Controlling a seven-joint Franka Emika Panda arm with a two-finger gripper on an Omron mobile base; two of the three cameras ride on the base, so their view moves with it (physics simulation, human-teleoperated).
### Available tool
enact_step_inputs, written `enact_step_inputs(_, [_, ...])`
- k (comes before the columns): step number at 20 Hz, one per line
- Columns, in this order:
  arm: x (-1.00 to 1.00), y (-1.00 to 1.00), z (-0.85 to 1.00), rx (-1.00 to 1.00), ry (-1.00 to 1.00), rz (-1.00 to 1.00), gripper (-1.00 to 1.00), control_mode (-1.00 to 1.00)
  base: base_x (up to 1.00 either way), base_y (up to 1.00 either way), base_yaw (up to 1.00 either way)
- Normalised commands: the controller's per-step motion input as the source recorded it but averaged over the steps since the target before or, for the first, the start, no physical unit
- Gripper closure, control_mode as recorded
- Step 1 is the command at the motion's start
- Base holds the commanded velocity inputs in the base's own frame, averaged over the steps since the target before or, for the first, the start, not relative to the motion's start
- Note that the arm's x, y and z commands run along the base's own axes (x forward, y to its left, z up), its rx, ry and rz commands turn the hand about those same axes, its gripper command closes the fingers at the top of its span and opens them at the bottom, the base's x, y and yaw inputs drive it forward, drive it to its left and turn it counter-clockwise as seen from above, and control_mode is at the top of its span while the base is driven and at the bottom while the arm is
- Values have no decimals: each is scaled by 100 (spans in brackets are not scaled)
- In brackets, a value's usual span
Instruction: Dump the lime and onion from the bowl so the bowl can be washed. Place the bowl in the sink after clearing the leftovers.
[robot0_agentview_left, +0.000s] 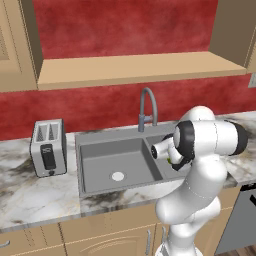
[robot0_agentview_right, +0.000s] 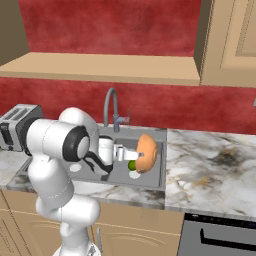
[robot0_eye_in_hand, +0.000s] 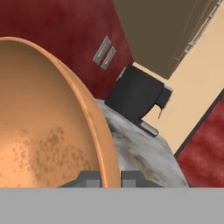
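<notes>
The orange-tan bowl (robot0_agentview_right: 146, 152) is tipped on its side above the right basin of the grey sink (robot0_agentview_right: 148, 131). My gripper (robot0_agentview_right: 136, 155) is shut on its rim. In the hand view the bowl (robot0_eye_in_hand: 43, 131) has a bare, speckled inside, and its rim runs between my fingertips (robot0_eye_in_hand: 89, 179). Just under the tilted bowl, over the basin, is the green lime (robot0_agentview_right: 132, 165). From the left base view a bit of the lime (robot0_agentview_left: 175, 159) peeks out behind my arm. The onion is out of view.
A curved grey faucet (robot0_agentview_left: 147, 107) stands behind the sink (robot0_agentview_left: 100, 139). A silver toaster (robot0_agentview_left: 48, 147) sits on the marble counter to the left. A black coffee machine (robot0_eye_in_hand: 135, 94) stands on the counter to the right, and a dark appliance front (robot0_agentview_right: 215, 235) lies below it.
</notes>
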Motion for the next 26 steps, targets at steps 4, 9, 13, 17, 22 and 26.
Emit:
enact_step_inputs(4, [8, 2, 0, -11, 1, 0, 100, -100, 0, 0, 0])
enact_step_inputs(9, [29, 0, 2, -6, 4, 0, 100, -100, 0, 0, 0])
enact_step_inputs(13, [20, 8, 0, -15, 3, 0, 100, -100, 0, 0, 0])
enact_step_inputs(17, [10, 0, 6, -3, 0, 0, 100, -100, 0, 0, 0])
enact_step_inputs(22, [1, -6, 11, 0, 0, -2, 100, -100, 0, 0, 0])
enact_step_inputs(26, [0, -18, 39, 0, 0, -5, 100, -100, 0, 0, 0])
